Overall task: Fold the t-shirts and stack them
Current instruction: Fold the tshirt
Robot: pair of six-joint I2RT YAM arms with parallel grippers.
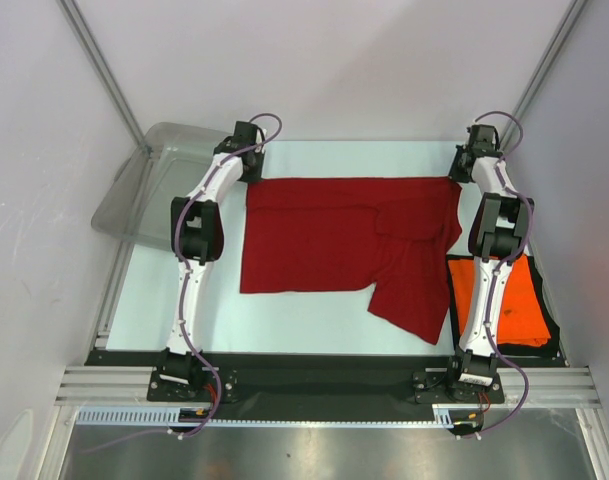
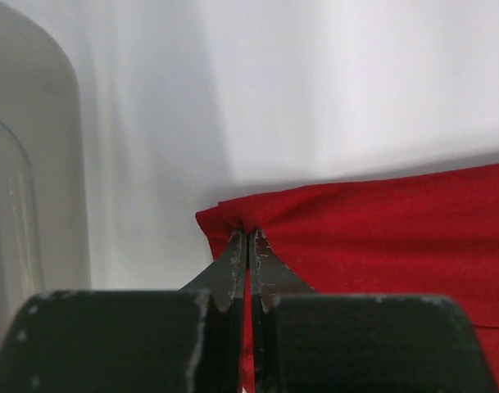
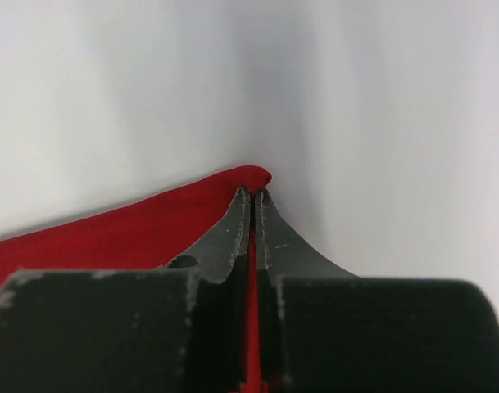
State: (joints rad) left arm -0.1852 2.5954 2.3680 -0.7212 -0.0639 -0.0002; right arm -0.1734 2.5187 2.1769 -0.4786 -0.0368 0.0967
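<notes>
Red shirt (image 1: 344,235) lies partly folded. Left gripper (image 2: 249,236) and right gripper (image 3: 253,192) each pinch a far corner, apparently tight.

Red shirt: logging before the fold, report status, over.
Left tool shut on red shirt, far-left corner. Right tool shut on far-right corner. Orange shirt near right, under right arm; grey tub far left, off the cloth.

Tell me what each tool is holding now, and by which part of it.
Both hold the dark red t-shirt. The left tool pinches its far left corner, and the right tool pinches its far right corner.
</notes>
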